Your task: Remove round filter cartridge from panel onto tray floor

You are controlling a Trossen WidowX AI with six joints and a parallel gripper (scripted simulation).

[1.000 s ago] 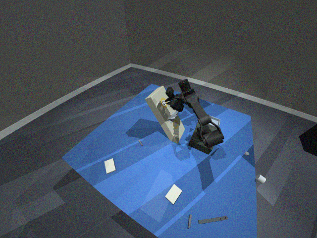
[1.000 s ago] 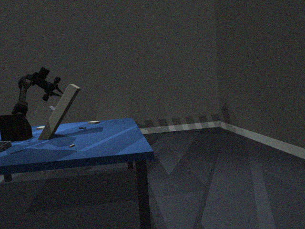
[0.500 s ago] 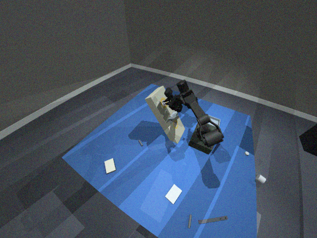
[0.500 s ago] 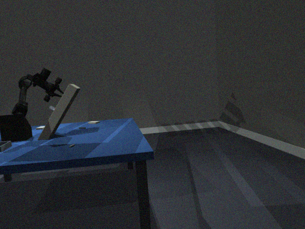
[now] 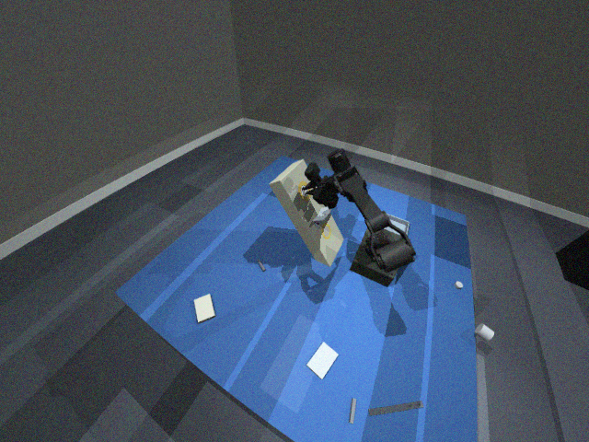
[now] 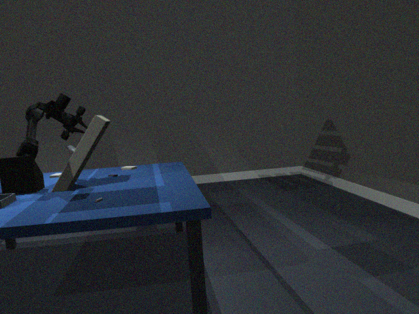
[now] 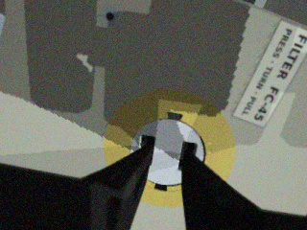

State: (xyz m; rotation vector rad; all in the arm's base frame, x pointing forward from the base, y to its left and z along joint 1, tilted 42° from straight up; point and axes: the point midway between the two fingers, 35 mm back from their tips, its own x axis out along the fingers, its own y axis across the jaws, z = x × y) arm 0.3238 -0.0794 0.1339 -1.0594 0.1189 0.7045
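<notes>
The cream service panel (image 5: 287, 176) (image 6: 82, 151) leans on the blue table. The round pale filter cartridge (image 7: 168, 175) sits in it inside a yellow ring (image 7: 222, 155), with dark notches above and below its rim. My gripper (image 5: 306, 190) (image 6: 85, 128) (image 7: 167, 155) is at the panel face, fingers partly open with a gap between them. Its fingertips overlap the two slot places on the cartridge face; how deep they reach is hidden. The tray (image 5: 405, 222) (image 6: 12, 199) stands beside the arm's base, partly hidden by the arm in the top view.
A pale handle-like part (image 5: 321, 215) (image 6: 71, 148) sticks out from the panel below the gripper. A second yellow ring (image 5: 327, 232) is lower on the panel. A cream block (image 5: 204, 308), a white block (image 5: 323, 360) and a grey bar (image 5: 395, 408) lie on the table.
</notes>
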